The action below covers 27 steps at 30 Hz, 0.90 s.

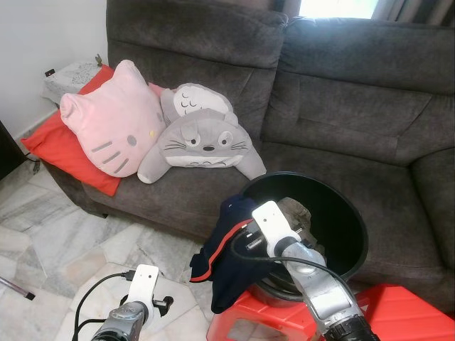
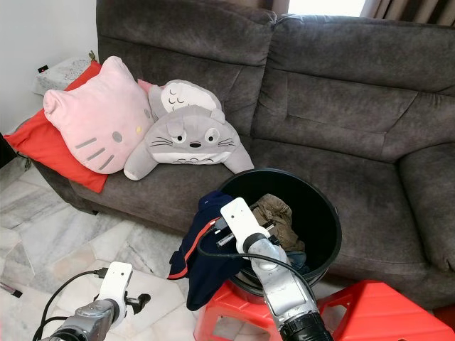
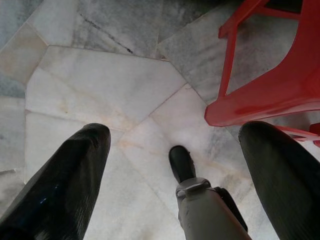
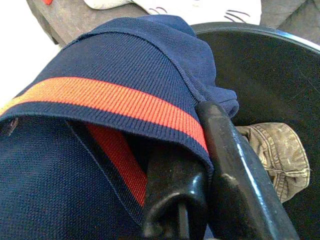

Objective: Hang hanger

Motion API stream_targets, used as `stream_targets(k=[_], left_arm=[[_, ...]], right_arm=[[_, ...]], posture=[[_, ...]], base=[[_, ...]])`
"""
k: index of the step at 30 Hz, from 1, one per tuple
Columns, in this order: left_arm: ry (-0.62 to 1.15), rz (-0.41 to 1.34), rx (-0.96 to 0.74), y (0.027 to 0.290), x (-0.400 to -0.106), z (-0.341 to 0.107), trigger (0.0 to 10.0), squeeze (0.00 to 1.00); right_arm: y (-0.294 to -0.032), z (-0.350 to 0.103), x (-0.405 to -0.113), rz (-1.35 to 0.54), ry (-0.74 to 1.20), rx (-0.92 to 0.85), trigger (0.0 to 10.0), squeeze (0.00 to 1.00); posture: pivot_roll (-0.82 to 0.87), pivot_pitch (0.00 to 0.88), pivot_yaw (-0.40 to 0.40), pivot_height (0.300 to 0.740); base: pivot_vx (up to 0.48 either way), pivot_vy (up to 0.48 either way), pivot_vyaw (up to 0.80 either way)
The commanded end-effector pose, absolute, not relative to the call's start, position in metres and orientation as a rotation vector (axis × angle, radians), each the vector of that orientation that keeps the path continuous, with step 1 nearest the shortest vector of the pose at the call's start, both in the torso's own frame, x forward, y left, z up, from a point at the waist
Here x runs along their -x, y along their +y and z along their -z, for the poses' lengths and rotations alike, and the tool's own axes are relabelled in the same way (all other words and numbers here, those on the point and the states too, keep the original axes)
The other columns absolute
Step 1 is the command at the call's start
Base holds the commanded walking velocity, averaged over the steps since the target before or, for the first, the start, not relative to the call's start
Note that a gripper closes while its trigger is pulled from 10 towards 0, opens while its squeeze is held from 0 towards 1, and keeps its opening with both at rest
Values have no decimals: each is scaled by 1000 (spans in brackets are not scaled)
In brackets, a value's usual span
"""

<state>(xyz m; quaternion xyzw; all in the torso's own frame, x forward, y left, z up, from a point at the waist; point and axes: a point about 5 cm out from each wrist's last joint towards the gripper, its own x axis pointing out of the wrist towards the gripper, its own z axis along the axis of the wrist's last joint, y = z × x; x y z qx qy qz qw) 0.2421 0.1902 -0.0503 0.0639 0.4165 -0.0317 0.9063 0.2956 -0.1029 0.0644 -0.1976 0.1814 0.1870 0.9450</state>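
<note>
A navy garment [image 1: 220, 259] with a red-orange stripe [image 4: 110, 97] hangs over the near left rim of a black bucket [image 1: 359, 234]. The bucket stands on a red plastic stool [image 1: 238, 323]. My right gripper [image 4: 197, 150] is at that rim, shut on the garment's striped hem, and cloth drapes over one finger. Crumpled khaki clothing [image 2: 274, 209] lies inside the bucket. Low on the left, my left gripper [image 3: 175, 150] hangs open above the marble floor, its two black fingers [image 3: 65, 175] spread wide with nothing between them.
A dark grey sofa [image 1: 341, 106] stands right behind the bucket, with a pink cat cushion [image 1: 110, 128], a grey plush toy [image 1: 202, 138] and a red cushion [image 1: 53, 138] on its left end. A second red stool [image 1: 405, 305] is at the lower right. My own foot [image 3: 182, 162] is on the floor.
</note>
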Motion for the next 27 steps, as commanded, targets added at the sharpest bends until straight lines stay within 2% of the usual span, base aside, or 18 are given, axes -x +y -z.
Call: stream_targets(k=[1,9,11,14,16,27], left_arm=[[857,79,-142,188,-244,49,10000,0],[857,79,-142,189,-244,49,10000,0],[857,79,-143,189,-244,49,10000,0],[856,79,-142,189,-244,49,10000,0],[857,78,-141,189,-244,49,10000,0],[857,79,-141,188,-244,49,10000,0]], right_arm=[[-104,-70,-300,-365,343,392,0,0],[-106,-118,-318,-304,116,343,0,0],[-103,-142,-324,-303,15,322,0,0],[-99,-154,-325,-312,-34,300,0,0],[-88,-172,-324,-368,-105,273,0,0],[-79,-198,-321,-473,-196,315,0,0]], posture=[[-107,0,-28,740],[-109,0,-26,740],[-109,0,-26,740],[-107,0,-27,740],[-107,0,-27,740],[-109,0,-27,740]], base=[[0,0,0],[0,0,0],[0,0,0],[0,0,0],[0,0,0],[0,0,0]])
